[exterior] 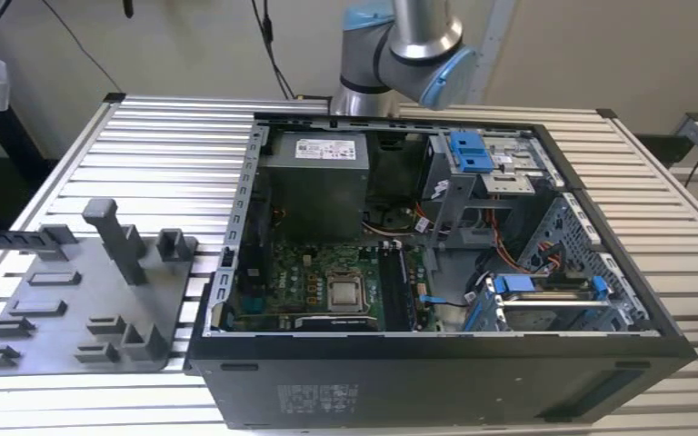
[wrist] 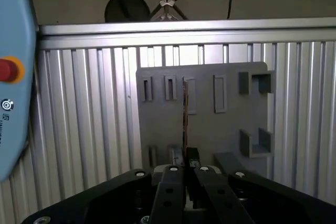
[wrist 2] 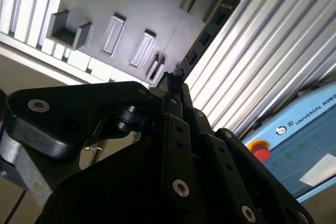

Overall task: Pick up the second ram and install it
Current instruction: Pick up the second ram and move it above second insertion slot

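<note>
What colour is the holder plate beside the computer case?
Grey; the holder plate shows best in the exterior view.

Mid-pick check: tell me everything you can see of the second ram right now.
The second ram is a long, thin, flat, dark stick. It is nearly edge-on in the first wrist view, and a dark strip with a notched edge in the second wrist view. One end is clamped in the hand. The rest juts straight out past the fingertips and appears to touch nothing else. Behind it lie the grey holder plate and the ribbed metal table. Its chips and label cannot be made out.
</note>
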### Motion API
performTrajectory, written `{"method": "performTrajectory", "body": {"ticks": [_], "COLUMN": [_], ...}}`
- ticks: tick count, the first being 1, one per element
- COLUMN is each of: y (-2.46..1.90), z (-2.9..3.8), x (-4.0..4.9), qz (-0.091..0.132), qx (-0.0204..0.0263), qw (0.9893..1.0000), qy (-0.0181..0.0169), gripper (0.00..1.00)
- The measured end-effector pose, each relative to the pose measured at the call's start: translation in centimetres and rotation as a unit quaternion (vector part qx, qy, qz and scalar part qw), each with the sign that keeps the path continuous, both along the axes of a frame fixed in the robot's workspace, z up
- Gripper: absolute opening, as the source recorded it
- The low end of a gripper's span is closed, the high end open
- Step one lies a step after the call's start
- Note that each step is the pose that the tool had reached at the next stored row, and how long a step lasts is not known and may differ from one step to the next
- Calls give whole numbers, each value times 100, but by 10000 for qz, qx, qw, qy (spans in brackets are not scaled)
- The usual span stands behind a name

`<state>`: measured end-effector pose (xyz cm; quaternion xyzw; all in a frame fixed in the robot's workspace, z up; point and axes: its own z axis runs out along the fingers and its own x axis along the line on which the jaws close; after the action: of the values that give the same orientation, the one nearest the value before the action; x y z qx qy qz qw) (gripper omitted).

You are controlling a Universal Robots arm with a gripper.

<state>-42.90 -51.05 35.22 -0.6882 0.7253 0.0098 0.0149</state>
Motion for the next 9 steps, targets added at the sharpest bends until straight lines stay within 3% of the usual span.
{"method": "performTrajectory", "body": {"ticks": [9], "y": [0], "z": [182], "x": [0], "qz": [-1], "qx": [26], "qw": [10000], "qy": [4], "gripper": [14]}}
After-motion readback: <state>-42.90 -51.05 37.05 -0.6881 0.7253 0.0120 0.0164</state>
